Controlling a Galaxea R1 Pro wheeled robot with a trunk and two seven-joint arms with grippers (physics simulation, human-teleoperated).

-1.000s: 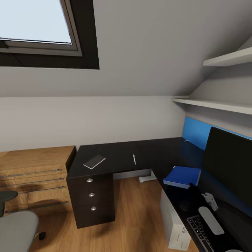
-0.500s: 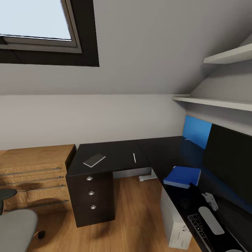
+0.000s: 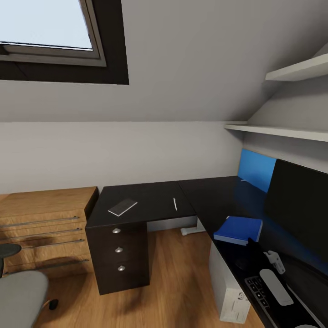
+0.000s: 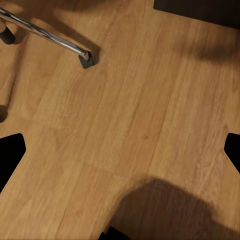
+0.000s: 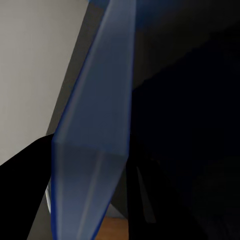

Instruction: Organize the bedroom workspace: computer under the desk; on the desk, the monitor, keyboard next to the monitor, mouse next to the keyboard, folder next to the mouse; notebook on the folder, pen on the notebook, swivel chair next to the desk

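The blue folder lies on the dark L-shaped desk in front of the black monitor. My right gripper is at the folder's near corner. In the right wrist view the folder sits edge-on between the two dark fingers, and the gripper is shut on it. A grey notebook and a white pen rest on the desk's far wing. The keyboard lies at the desk's near end. The computer tower stands under the desk. My left gripper hangs open over the floor.
The grey swivel chair stands at the near left, and one chrome leg with its caster is in the left wrist view. A wooden dresser stands against the back wall beside the desk's drawer unit. Shelves hang above the monitor.
The whole head view has shifted slightly, so the camera moved. The folder and my right gripper keep the same place relative to each other.
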